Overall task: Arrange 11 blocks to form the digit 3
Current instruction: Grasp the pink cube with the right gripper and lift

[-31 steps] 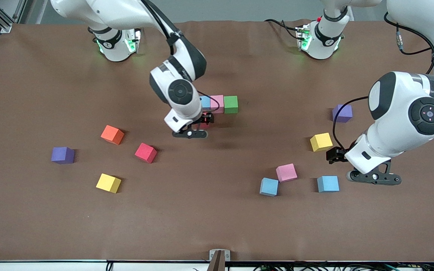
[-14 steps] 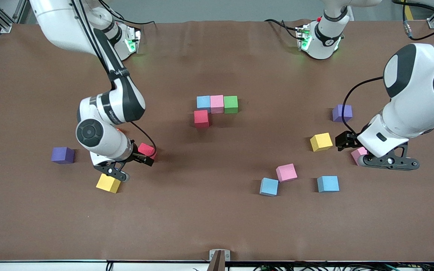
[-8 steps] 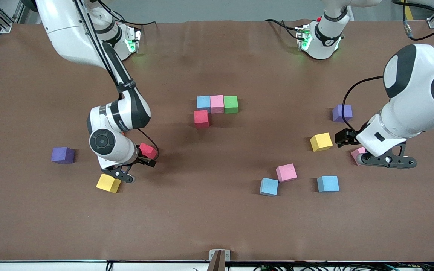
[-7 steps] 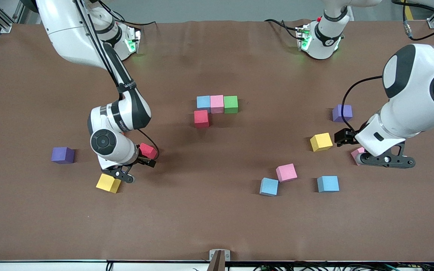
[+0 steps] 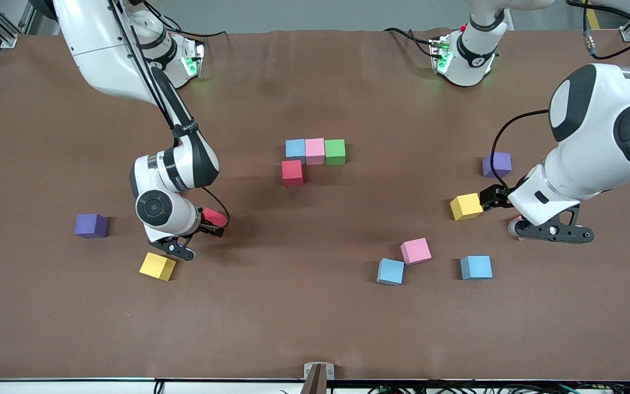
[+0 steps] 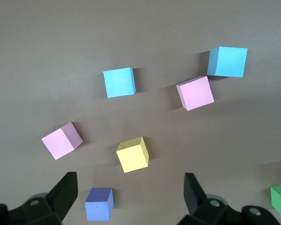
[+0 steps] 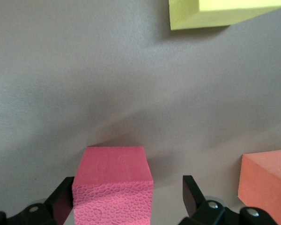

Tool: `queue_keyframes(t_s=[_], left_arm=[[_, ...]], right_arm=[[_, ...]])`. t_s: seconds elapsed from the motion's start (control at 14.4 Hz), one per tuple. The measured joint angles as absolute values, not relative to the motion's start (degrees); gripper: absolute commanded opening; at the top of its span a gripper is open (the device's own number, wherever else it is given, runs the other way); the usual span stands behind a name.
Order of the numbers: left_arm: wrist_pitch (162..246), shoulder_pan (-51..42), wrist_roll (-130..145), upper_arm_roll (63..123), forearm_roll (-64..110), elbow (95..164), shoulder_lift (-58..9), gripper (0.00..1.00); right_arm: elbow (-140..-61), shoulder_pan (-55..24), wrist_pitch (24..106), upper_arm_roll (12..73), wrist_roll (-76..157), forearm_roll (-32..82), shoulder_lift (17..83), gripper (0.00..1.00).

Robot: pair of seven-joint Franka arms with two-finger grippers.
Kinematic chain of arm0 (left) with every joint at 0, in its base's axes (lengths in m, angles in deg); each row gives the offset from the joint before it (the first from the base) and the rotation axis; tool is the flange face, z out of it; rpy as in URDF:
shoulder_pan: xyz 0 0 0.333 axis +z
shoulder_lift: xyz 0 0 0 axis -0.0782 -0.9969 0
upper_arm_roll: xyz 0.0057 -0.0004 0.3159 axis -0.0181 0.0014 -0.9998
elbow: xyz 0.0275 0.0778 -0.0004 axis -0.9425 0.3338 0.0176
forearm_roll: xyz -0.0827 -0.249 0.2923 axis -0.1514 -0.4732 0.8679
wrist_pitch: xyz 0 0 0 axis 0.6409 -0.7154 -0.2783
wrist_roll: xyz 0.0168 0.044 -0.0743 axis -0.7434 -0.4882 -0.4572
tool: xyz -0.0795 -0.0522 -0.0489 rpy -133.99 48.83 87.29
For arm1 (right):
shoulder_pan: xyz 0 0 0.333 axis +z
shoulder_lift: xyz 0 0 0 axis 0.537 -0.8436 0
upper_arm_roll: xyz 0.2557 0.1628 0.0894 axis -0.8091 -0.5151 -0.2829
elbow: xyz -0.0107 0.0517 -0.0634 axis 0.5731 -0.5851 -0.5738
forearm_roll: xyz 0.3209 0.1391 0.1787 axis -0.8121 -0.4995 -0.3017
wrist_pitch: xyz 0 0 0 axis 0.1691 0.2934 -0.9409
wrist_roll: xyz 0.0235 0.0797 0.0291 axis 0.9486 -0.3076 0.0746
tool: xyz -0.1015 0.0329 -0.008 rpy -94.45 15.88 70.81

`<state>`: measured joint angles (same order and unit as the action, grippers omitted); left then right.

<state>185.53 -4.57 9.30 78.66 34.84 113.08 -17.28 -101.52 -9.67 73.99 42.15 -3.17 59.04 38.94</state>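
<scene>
Robotics lab: brown-covered table (image 5: 315,328), aluminium framing (image 5: 3,24), cabled arm bases (image 5: 462,54).

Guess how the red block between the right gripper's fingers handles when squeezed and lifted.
The red block has a pebbled matte face, suggesting foam: probably light, grippy, denting slightly under the right gripper. Flat-sided cube, so it should slide, not roll, if nudged.

A high front camera faces both arms; wrist cameras look straight down, the right's close to the table (image 5: 315,306).

Even overhead light, soft shadows, sharp focus.
</scene>
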Motion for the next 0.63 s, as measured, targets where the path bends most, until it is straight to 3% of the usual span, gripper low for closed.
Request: queue_keyframes(t_s=[0.42,0.63], left_arm=[[184.33,-4.52,9.30,78.66,34.84,113.74,-17.28,1.00],[184.06,-4.52,9.30,78.66,34.84,113.89,-17.27,1.00]], right_arm=[[-102.61,-9.64,74.58,41.70,-3.21,56.25,38.94,0.97],[-103.27,-9.63,75.99,41.67,-3.21,56.09,38.94,0.68]])
